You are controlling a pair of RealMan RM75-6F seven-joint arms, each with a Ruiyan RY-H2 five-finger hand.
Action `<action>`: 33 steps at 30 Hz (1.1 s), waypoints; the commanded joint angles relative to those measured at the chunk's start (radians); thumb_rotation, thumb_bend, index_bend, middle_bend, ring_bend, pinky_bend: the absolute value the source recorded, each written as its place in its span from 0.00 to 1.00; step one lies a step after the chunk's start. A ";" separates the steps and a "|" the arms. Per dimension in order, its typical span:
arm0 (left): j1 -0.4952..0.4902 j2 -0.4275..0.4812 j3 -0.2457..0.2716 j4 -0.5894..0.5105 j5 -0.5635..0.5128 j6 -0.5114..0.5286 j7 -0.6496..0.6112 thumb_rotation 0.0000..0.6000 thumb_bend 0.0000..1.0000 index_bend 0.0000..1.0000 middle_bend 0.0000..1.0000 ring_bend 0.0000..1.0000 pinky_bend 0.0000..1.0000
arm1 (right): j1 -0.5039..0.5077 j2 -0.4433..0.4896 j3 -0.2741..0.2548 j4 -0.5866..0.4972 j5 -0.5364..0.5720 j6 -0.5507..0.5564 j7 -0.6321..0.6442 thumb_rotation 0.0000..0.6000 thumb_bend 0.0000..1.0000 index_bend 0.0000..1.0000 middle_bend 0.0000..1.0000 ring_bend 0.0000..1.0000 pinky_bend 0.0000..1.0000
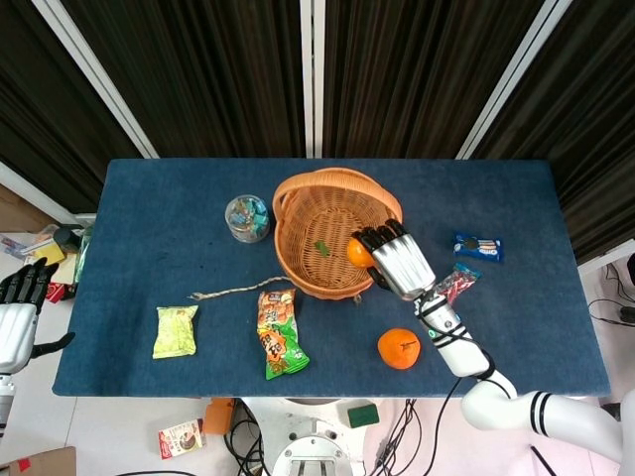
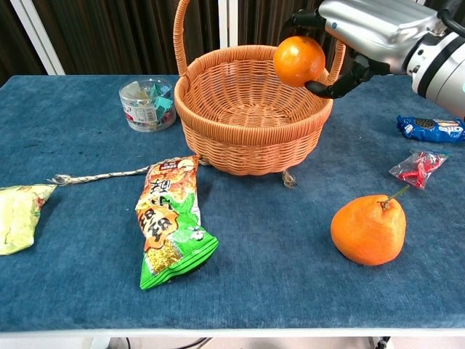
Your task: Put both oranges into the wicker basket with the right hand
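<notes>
My right hand (image 1: 397, 260) (image 2: 360, 33) grips a small orange (image 1: 358, 252) (image 2: 298, 60) and holds it in the air over the right side of the wicker basket (image 1: 327, 213) (image 2: 247, 138). The basket holds only a small green leaf (image 1: 320, 248). A second, larger orange (image 1: 399, 348) (image 2: 368, 229) with a stem lies on the blue table near the front edge, right of centre. My left hand (image 1: 18, 317) hangs open off the table's left edge, holding nothing.
A red candy wrapper (image 1: 458, 284) (image 2: 418, 168) and a blue cookie pack (image 1: 477, 245) (image 2: 431, 129) lie right of the basket. A green snack bag (image 1: 278, 332) (image 2: 168, 219), a rope (image 1: 238, 291), a yellow-green packet (image 1: 175, 330) and a clear jar (image 1: 247, 217) (image 2: 147, 104) lie to the left.
</notes>
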 commanded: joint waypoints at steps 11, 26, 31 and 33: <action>-0.005 0.000 -0.001 -0.001 -0.010 -0.014 0.002 1.00 0.06 0.05 0.00 0.00 0.10 | 0.053 -0.058 0.018 0.066 0.064 -0.029 -0.011 1.00 0.42 0.50 0.38 0.32 0.27; -0.008 0.001 -0.006 0.004 -0.023 -0.022 -0.007 1.00 0.06 0.05 0.00 0.00 0.10 | 0.078 -0.034 -0.010 0.066 0.100 -0.068 0.021 1.00 0.36 0.06 0.03 0.00 0.05; -0.008 0.001 -0.005 0.001 -0.024 -0.022 -0.001 1.00 0.06 0.05 0.00 0.00 0.10 | 0.061 -0.011 -0.033 0.035 0.069 -0.039 0.048 1.00 0.36 0.05 0.03 0.00 0.05; -0.007 0.001 -0.005 0.000 -0.024 -0.020 0.001 1.00 0.06 0.05 0.00 0.00 0.10 | 0.046 0.008 -0.049 0.011 0.048 -0.022 0.074 1.00 0.36 0.05 0.03 0.00 0.05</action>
